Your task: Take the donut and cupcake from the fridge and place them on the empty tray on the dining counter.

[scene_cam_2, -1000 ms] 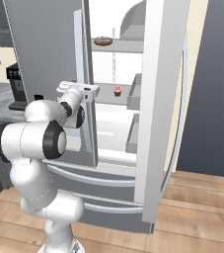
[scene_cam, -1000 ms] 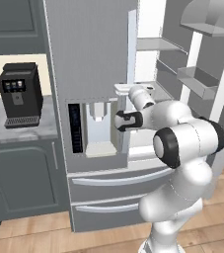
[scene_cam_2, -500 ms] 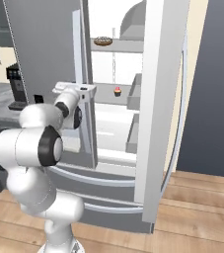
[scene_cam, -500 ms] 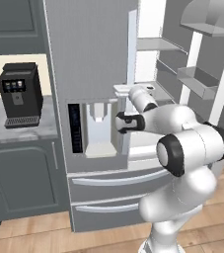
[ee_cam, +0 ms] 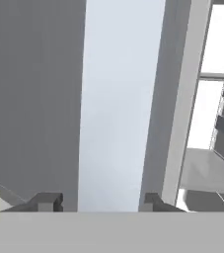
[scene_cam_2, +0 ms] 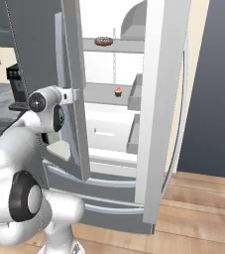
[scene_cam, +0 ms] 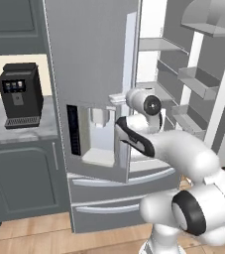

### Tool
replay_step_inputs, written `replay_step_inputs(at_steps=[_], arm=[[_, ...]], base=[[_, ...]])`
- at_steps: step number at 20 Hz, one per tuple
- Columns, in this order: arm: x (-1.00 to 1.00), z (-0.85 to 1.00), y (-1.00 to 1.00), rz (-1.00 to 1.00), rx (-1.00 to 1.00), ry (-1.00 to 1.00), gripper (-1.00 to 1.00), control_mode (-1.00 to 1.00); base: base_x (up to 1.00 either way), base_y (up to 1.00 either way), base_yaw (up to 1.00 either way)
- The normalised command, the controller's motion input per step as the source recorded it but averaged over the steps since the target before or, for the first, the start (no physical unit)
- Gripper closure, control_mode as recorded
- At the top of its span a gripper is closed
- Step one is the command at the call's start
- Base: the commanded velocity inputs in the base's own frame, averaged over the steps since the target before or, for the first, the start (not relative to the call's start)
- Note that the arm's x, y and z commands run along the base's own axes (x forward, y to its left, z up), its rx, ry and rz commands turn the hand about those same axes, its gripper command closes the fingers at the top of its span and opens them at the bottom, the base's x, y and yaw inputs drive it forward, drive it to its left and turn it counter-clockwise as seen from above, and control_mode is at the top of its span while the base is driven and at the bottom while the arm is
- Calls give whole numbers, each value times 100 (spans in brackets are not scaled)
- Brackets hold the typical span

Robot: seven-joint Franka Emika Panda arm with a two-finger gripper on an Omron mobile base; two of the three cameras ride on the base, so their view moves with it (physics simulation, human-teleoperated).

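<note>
The fridge [scene_cam: 94,59] stands with both upper doors swung out. In the right base view the donut [scene_cam_2: 103,41] lies on the top shelf and the cupcake [scene_cam_2: 118,92] sits on the shelf below. My gripper [scene_cam_2: 78,94] is at the free edge of the left door [scene_cam: 116,98], well left of both pastries. In the hand view the pale door edge runs up between the two fingertips [ee_cam: 49,201], and the gripper [ee_cam: 99,201] is open. The tray and the dining counter are out of view.
A black coffee machine [scene_cam: 20,94] stands on the dark cabinet counter to the fridge's left. The right door [scene_cam_2: 163,99], with its inner bins [scene_cam: 198,79], juts out toward me. Wooden floor [scene_cam_2: 198,213] lies in front of the fridge.
My jaws stand open at the left door's edge. The arm's elbow swung lower and closer to the cameras while the hand stayed at the door, and the door edge moved slightly outward.
</note>
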Motion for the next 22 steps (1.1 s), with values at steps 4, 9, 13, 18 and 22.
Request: replay_step_inputs(at_steps=[4,9,13,18,22], arm=[[-100,26,84,-12,0,39,100,-100],[-100,-18,100,-9,-5,-2,100,-100],[-100,-12,100,-8,-9,-2,100,-100],[-94,7,87,-1,-3,8,-100,-100],[-100,43,21,3,-2,0,-100,-100]], base=[[0,0,0],[0,0,0],[0,0,0],[0,0,0],[0,0,0]])
